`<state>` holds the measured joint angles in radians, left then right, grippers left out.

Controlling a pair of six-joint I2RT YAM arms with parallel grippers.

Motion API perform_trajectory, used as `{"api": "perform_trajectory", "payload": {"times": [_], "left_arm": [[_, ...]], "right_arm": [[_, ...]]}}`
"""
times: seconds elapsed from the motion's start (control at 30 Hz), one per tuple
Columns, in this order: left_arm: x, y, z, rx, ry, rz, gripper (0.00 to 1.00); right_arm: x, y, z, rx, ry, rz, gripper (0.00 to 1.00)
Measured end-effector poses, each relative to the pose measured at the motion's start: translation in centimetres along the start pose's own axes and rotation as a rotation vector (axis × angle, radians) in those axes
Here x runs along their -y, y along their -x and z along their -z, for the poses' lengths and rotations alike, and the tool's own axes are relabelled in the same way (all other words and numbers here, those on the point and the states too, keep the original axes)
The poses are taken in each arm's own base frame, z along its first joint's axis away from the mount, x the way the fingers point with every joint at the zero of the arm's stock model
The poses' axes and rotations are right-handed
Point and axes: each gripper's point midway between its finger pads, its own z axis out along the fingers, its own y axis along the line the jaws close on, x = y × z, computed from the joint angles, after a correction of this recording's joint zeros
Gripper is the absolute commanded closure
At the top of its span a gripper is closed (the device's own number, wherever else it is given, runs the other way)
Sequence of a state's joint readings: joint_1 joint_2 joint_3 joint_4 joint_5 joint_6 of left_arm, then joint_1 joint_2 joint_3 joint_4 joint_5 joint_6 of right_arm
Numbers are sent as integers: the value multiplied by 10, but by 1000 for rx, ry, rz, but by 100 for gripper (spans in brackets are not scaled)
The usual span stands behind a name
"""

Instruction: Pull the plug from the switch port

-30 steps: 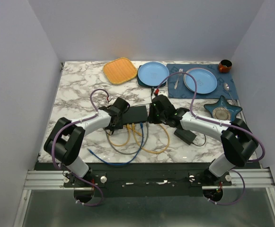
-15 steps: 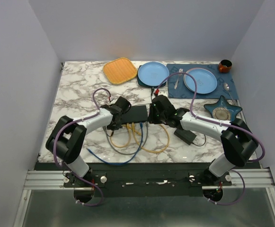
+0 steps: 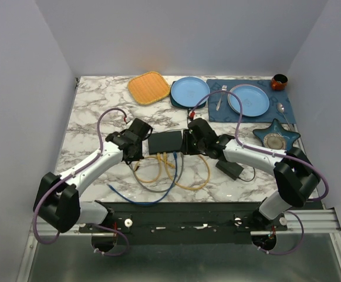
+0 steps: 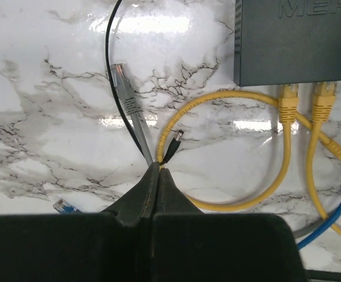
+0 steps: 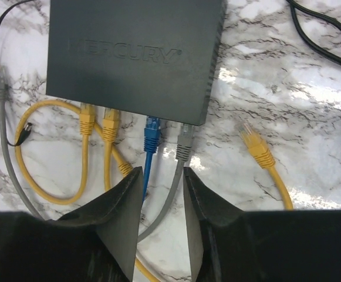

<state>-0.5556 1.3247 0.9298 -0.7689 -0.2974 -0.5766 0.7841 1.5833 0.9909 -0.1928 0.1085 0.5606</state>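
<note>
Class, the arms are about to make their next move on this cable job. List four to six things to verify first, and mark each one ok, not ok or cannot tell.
1. Pulled gray plug clear of the switch: ok, it lies on the table, apart from the ports.
2. Left fingers shut on the gray cable: ok.
3. Right fingers open, gripping nothing: ok.
4. Other plugs seated in the switch: ok. They are two yellow plugs, a blue plug and a second gray plug.
5. Right fingers bracing the switch: cannot tell.
</note>
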Motion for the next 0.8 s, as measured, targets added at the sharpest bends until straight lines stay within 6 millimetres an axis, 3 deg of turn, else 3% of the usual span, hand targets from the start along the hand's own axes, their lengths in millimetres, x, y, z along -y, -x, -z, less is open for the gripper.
{"api": "perform_trajectory", "payload": {"times": [0.1, 0.27, 0.37, 0.5, 0.6, 0.8], "left_arm": [[1, -2, 7, 2, -23, 8, 99], [6, -8, 3, -23, -47, 24, 94], [9, -15, -3, -40, -60, 38, 80], [16, -16, -8, -45, -84, 61, 64], [26, -6, -9, -30, -111, 85, 59], [71, 42, -9, 49, -250, 139, 55]], "right_arm": [[-14, -2, 1, -7, 53, 35, 50], [-49, -12, -2, -32, 127, 101, 50], [-59, -22, -9, -56, 137, 121, 54], [-45, -25, -17, -62, 75, 96, 56], [-30, -15, -19, -44, 42, 38, 55], [5, -19, -17, -37, 5, -55, 53]]}}
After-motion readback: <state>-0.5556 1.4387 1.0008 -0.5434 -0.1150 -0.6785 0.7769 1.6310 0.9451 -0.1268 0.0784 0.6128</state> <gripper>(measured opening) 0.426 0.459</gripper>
